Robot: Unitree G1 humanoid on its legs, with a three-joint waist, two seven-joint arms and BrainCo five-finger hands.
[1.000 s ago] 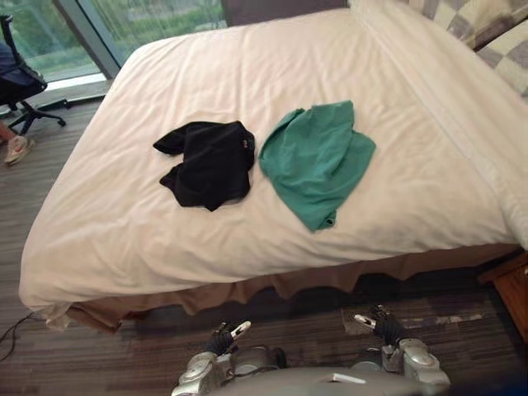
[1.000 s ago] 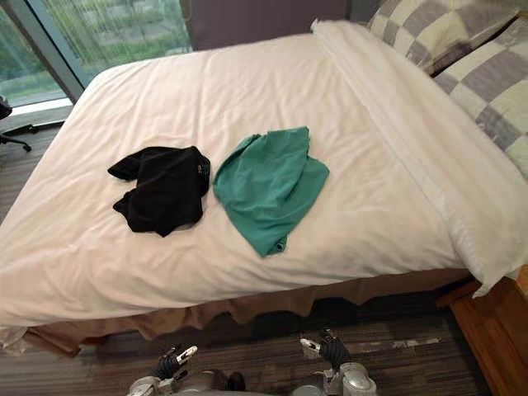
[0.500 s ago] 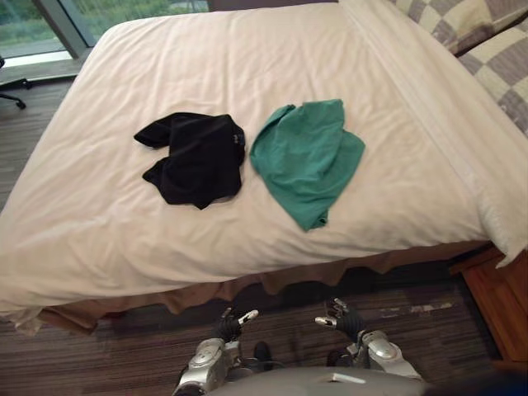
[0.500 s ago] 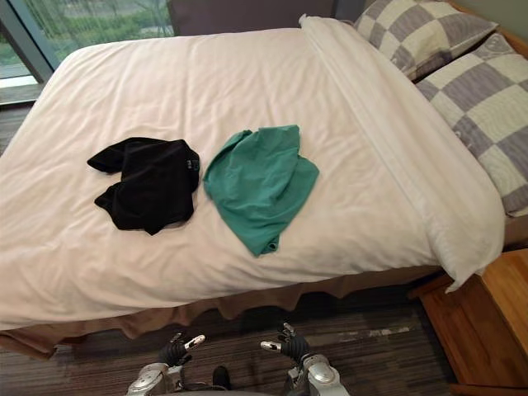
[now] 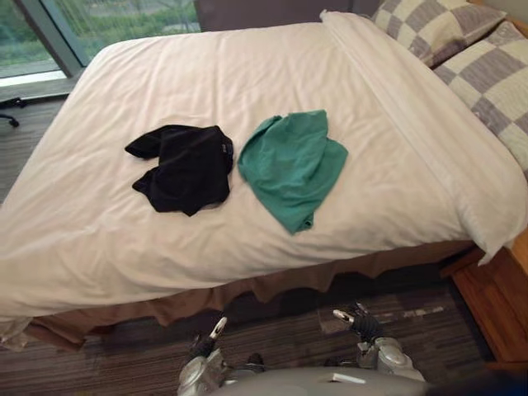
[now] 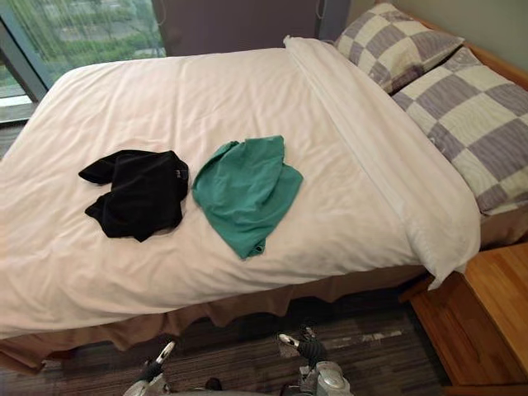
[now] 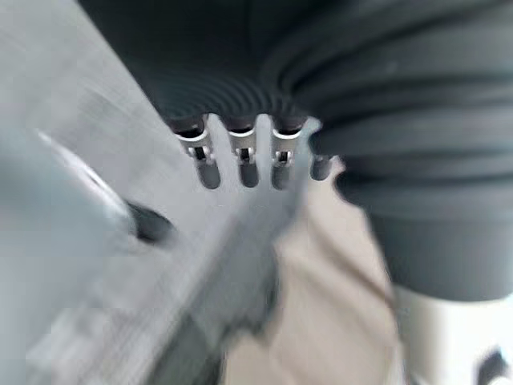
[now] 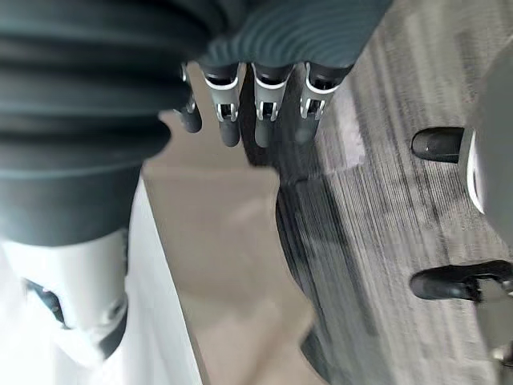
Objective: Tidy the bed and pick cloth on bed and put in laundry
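A crumpled black cloth (image 5: 181, 165) lies on the white duvet of the bed (image 5: 247, 66), left of centre. Right beside it lies a green cloth (image 5: 293, 165), spread flatter. Neither cloth is touched by anything. My left hand (image 5: 205, 342) hangs low over the carpet in front of the bed's near edge, well short of the cloths. My right hand (image 5: 359, 322) hangs at the same height to the right. In the wrist views the left hand's fingers (image 7: 240, 160) and the right hand's fingers (image 8: 268, 112) are relaxed and hold nothing.
Two grey-and-cream checked pillows (image 6: 462, 107) lie at the bed's right end behind a folded-back duvet edge. A wooden nightstand (image 6: 487, 313) stands at the lower right. A brown bed skirt (image 5: 272, 285) hangs along the near side above striped carpet. Windows run along the back left.
The whole picture has shifted, so the camera has moved: more of the pillows and nightstand shows, and the office chair has mostly left the view. The cloths lie unchanged. Both hands stay low.
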